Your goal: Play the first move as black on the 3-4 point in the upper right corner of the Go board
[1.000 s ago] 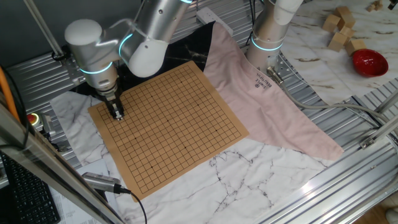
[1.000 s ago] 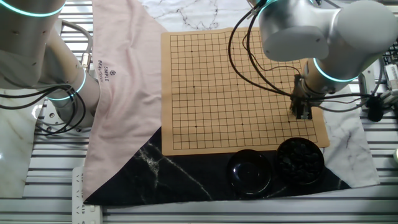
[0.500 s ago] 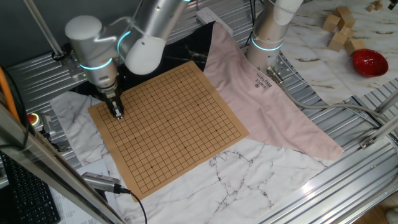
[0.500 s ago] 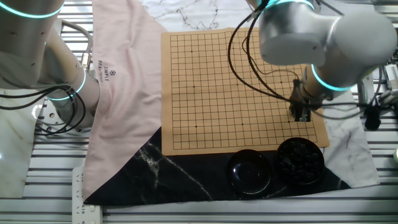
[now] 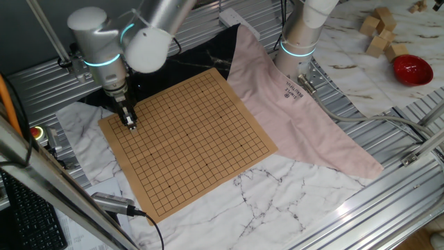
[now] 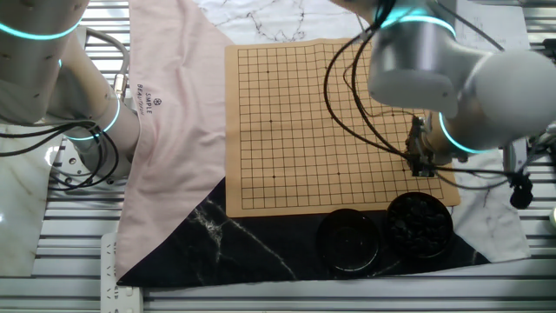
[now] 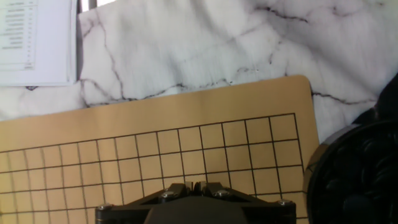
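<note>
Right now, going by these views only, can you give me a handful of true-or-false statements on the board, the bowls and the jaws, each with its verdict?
1. The gripper is over a corner region of the Go board. True.
2. Several stones already lie on the grid. False: no stone shows on any visible crossing.
3. A bowl of black stones sits just off the board's edge, beside a black lid. True.
4. A pink cloth covers most of the board. False: it lies beside the board, and the grid is uncovered.
5. The views show clearly that the jaws hold a stone. False: the fingertips are too small or cut off to tell.
</note>
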{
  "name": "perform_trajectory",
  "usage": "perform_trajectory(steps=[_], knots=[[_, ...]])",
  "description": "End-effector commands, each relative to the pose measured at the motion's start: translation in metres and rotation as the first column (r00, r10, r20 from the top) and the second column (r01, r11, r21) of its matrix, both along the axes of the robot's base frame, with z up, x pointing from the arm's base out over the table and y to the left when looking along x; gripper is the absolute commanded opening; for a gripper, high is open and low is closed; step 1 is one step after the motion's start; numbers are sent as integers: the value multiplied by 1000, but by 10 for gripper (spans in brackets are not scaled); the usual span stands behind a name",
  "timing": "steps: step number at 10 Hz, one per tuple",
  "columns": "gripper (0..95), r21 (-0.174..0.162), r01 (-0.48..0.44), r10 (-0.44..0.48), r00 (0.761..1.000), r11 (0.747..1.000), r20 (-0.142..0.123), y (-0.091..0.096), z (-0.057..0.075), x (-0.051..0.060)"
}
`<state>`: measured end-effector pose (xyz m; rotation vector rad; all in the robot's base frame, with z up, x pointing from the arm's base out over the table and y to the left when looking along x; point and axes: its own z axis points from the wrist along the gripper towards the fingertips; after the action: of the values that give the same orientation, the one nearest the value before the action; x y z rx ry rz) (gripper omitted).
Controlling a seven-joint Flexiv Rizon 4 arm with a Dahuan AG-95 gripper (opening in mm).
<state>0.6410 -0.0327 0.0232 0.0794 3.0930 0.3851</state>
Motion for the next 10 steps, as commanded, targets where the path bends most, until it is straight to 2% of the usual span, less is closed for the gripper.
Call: perform_trajectory(steps=[1, 5, 10], knots=[[0, 5, -8, 8, 1000, 1000, 3, 0, 0, 0], [0, 4, -22, 22, 1000, 1000, 6, 0, 1, 5], [0, 14, -26, 26, 1000, 1000, 10, 2, -2, 4]])
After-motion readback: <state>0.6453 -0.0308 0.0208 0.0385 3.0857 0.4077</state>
